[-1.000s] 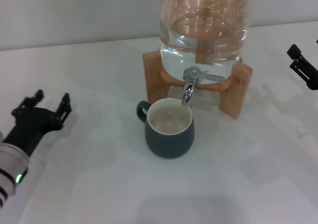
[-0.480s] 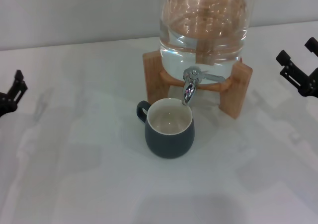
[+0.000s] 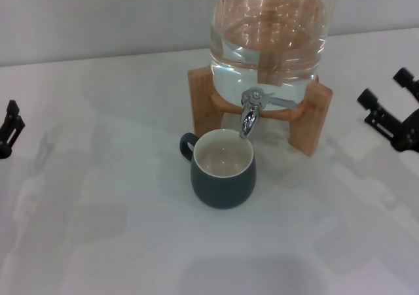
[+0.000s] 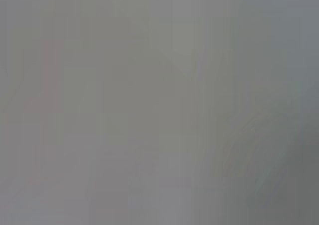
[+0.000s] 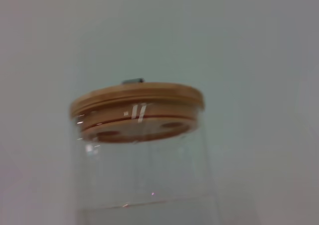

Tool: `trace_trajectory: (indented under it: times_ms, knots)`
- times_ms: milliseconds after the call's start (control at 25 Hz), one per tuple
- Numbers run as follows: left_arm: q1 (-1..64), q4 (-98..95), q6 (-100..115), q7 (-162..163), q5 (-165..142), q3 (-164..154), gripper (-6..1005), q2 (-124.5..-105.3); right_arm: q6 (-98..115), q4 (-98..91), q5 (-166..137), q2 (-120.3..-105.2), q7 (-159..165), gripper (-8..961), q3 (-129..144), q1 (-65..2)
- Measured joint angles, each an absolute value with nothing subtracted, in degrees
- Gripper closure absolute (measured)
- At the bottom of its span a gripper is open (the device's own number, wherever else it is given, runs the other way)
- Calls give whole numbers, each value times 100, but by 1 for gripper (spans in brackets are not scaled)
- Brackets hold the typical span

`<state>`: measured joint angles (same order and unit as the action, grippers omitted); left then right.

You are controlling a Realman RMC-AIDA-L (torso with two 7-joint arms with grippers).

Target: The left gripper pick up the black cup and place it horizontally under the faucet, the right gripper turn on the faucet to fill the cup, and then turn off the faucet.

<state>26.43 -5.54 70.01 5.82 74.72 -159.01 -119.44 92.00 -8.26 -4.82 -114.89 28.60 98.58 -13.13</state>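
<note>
Two grippers sit at the outer edges of the head view, both well apart from the work in the middle. On the robot's left, only the tips of the left gripper (image 3: 9,121) poke in from the frame edge, low over the white table (image 3: 98,229); too little of it shows to tell how far its fingers are spread or whether it has hold of anything. On the opposite side the right gripper (image 3: 391,102) reaches in with its two fingers parted and nothing between them, hanging off to the side of the wooden stand (image 3: 308,121), clear of it.

Between them the black cup (image 3: 222,169) stands upright on the table, cream inside showing, its small loop handle turned toward the robot's left. Its rim lies directly under the spout of the faucet (image 3: 249,115), whose thin lever points toward the robot's right. That tap is fitted to the clear water jar (image 3: 268,40), which rests on the stand and holds water.

A plain pale wall runs behind the table. The right wrist view shows the jar's wooden lid (image 5: 137,105) against that wall (the left wrist view is a featureless grey blur).
</note>
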Motion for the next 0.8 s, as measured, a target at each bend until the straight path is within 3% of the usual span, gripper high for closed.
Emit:
trace_trajectory:
  times_ms: [800]
  knots:
    - [2411, -712, 6960, 580, 7171, -15899, 108, -11979, 8924, -1125, -483, -11514, 2953, 81, 10982, -1558]
